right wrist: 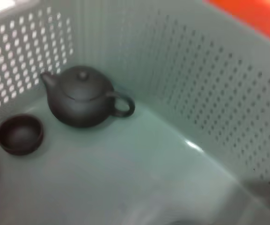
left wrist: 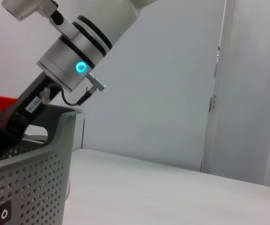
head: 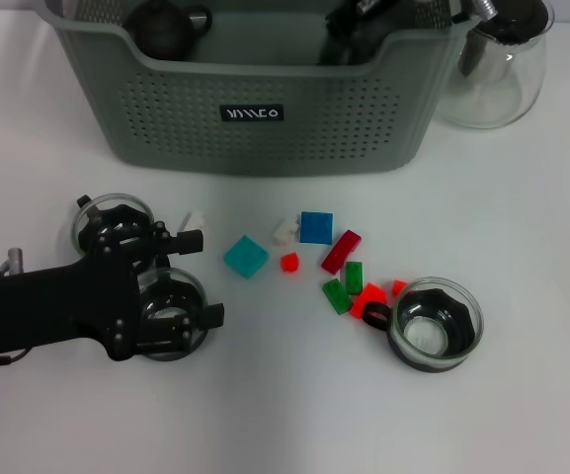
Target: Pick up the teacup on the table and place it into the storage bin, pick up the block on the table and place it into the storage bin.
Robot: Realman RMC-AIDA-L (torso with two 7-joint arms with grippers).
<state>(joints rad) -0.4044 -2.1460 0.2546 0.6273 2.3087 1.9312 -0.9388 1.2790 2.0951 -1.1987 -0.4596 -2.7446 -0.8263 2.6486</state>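
Left gripper (head: pixel 191 276): low over the bench (head: pixel 285 415) on my left, jaws spread wide just past two glass teacups (head: pixel 171 311), so I am not lined up to take one; nothing held.
Third teacup (head: pixel 435 324): dark-rimmed, on my right, touching the red block (head: pixel 368 299).
Blocks: scattered mid-bench, white block nearest my left jaws, blue block (head: pixel 316 227) beyond.
Storage bin (head: pixel 255 118): far edge, open top, ready for drops.
Right gripper (head: pixel 359 25): reaching down inside the bin; cannot tell its jaws.
Bin contents: dark teapot (right wrist: pixel 81 97), small dark cup (right wrist: pixel 20 134).
Glass jug (head: pixel 497 69): beside the bin.
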